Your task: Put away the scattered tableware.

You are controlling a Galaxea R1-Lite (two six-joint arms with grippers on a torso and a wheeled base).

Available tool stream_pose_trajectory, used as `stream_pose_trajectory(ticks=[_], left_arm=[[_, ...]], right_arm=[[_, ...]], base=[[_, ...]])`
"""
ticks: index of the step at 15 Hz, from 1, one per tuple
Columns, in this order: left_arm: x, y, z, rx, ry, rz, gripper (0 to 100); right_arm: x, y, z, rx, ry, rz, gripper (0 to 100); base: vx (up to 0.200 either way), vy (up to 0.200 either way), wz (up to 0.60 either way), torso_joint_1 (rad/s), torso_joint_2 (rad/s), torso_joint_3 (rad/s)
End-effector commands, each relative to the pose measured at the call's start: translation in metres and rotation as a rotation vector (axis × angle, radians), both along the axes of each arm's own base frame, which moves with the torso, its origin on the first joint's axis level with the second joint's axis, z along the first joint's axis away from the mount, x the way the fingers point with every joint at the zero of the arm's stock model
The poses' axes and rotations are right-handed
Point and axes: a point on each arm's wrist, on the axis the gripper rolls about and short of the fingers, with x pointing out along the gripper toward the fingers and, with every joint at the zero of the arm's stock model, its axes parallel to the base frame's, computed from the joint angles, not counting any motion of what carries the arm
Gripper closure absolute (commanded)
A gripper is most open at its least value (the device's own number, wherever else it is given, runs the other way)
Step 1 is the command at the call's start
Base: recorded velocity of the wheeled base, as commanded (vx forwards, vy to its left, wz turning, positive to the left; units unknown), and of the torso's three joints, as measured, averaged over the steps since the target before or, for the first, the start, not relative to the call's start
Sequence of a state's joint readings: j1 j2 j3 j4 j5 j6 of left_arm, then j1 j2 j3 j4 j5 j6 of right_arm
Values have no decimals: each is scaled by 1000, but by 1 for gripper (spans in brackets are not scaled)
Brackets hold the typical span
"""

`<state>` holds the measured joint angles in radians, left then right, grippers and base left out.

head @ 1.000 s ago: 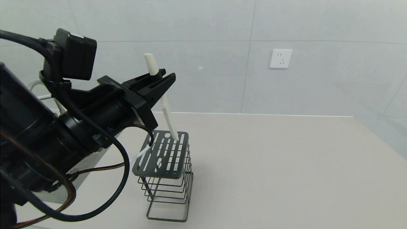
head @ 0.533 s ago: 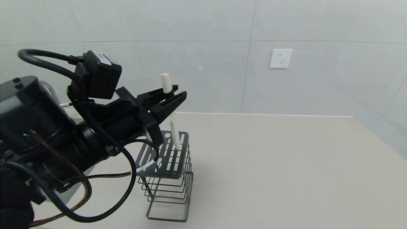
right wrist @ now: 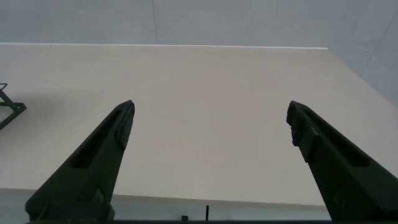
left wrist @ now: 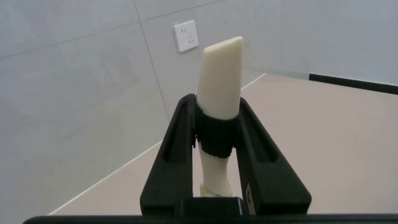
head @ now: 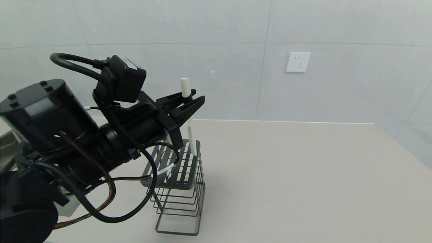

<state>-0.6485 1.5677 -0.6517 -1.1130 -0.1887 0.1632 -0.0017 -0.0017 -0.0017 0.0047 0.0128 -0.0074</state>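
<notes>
Left of centre in the head view, the left gripper [head: 198,100] is clamping its fingers tight on a white utensil [head: 191,136] near the handle's upper end and holding it almost upright. The utensil's lower tip is meeting the far corner of the dark wire rack [head: 170,170], which is standing on the beige table [head: 303,175]. The right gripper [right wrist: 210,111] is hanging spread wide over bare tabletop, gripping nothing.
</notes>
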Motion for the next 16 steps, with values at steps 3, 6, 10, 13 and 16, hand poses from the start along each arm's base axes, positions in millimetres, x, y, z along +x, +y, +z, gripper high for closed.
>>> stream_pose_trajectory(ticks=[3,6,10,13,16], left_arm=[[7,6,-1,3,2,31,100],[7,5,-2,5,4,29,100],[9,8,-4,36,-18,-36,100],[12,11,-5,53,-29,-43,100],[12,13,-4,50,-33,-35,100]], right_arm=[[0,0,0,0,2,1,0],[0,0,0,0,2,1,0],[0,0,0,0,2,1,0],[0,0,0,0,2,1,0],[0,0,0,0,2,1,0]], base=[[0,0,0,0,0,0],[0,0,0,0,0,0],[0,0,0,0,0,0],[0,0,0,0,0,0],[0,0,0,0,0,0]])
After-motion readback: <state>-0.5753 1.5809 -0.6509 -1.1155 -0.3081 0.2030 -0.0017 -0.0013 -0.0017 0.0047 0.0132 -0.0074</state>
